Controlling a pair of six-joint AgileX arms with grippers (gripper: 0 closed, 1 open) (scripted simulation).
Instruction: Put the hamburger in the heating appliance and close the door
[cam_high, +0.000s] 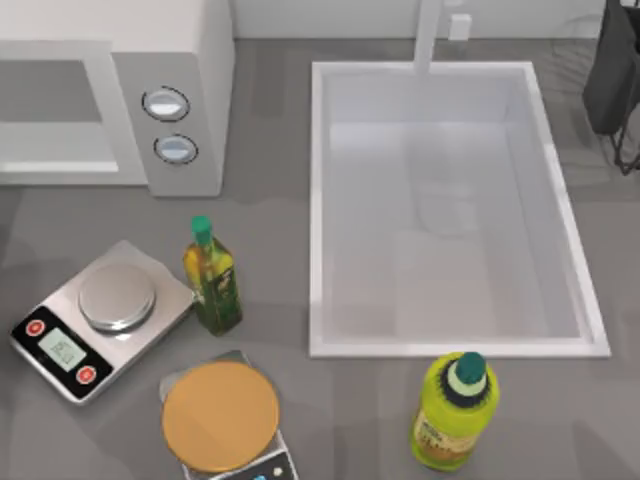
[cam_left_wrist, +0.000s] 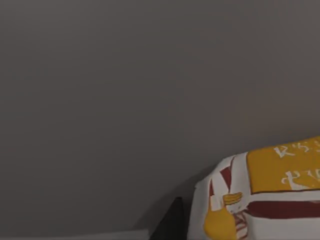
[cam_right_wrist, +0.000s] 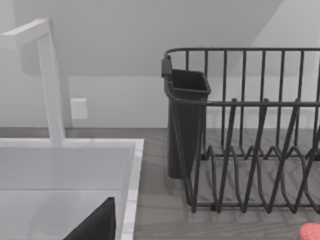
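One hamburger (cam_left_wrist: 260, 195) lies just beside left gripper (cam_left_wrist: 169, 225).

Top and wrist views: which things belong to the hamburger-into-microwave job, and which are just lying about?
Job:
hamburger
microwave
door

Lying about:
silver scales
tan disc
oil bottle
yellow-green bottle
sink
dish rack
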